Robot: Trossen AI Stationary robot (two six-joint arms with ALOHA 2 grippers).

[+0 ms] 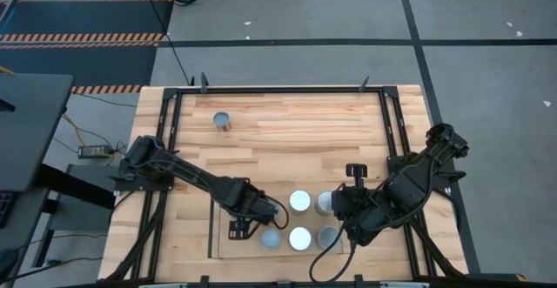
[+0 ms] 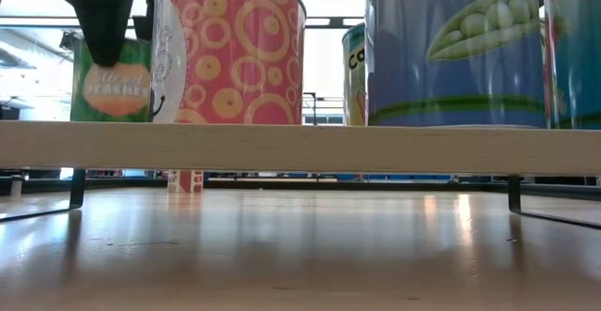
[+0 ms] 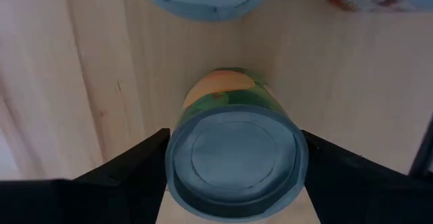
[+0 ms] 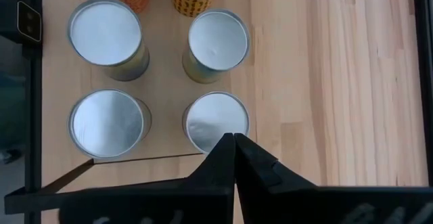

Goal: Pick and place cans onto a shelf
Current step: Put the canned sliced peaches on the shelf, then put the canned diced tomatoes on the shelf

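a: cans (image 1: 299, 201) — most of them stand bunched on the shelf (image 2: 300, 148) at the near edge of the table (image 1: 287, 140). from above, round tops, some silver-white, some grey-blue.

b: and the labels?

a: at table height, one is pink with orange rings (image 2: 228, 50), one blue with a pea pod (image 2: 454, 48), and one green with an orange patch (image 2: 111, 84).

b: which one is the left gripper (image 1: 266, 214) on?

a: a green can with an orange patch (image 3: 235, 158), grey-blue top; the jaws sit part open around its top, not holding it, as it stands on the shelf's left part.

b: the right gripper (image 1: 341, 203)?

a: over the right end of the cluster, jaws pressed together, holding nothing. below it four bright tops form a square, with two orange-sided cans beyond.

b: any strays?

a: one lone can (image 1: 223, 121) far back on the table, well apart. its side looks brownish, though it's too small to be sure.
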